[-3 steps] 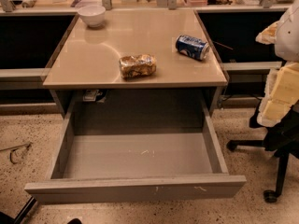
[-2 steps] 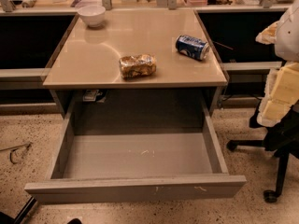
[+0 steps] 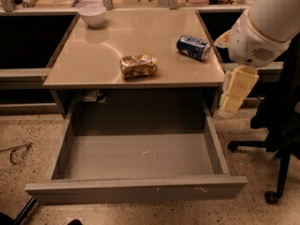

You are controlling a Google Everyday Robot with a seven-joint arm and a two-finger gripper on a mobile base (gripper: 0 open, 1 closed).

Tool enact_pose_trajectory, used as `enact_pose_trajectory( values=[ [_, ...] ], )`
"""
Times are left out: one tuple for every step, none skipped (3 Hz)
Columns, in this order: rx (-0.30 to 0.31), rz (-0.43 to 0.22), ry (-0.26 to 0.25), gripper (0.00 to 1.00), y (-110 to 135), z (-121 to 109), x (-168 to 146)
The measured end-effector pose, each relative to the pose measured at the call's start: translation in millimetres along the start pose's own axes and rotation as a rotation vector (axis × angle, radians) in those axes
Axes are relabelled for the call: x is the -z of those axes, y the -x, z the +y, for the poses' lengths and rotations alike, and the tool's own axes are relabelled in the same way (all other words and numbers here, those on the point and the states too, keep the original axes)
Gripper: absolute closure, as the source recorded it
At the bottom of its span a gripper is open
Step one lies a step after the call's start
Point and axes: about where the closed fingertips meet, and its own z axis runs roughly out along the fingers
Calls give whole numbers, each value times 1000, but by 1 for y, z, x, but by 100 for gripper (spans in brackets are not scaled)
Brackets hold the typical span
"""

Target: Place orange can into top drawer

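Observation:
The orange can [image 3: 138, 65] lies on its side near the front edge of the tan tabletop [image 3: 136, 36], about the middle. The top drawer [image 3: 136, 189] is pulled wide open below the table, and its grey inside shows nothing in it. My gripper [image 3: 233, 102] hangs on the white arm [image 3: 262, 27] just off the table's right front corner, to the right of the orange can and above the drawer's right side. It holds nothing that I can see.
A blue can [image 3: 193, 47] lies on the right of the tabletop, close to the arm. A white bowl [image 3: 92, 14] stands at the back left. A black office chair [image 3: 281, 125] is at the right, and dark cabinets flank the table.
My arm and gripper have moved left, closer to the table's right edge. The cans, the bowl and the drawer have not moved.

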Motion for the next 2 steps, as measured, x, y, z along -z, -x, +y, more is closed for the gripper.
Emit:
enact_pose_trajectory(
  values=[
    [58, -100, 45, 0, 43, -30, -50],
    [58, -100, 45, 0, 43, -30, -50]
  ],
)
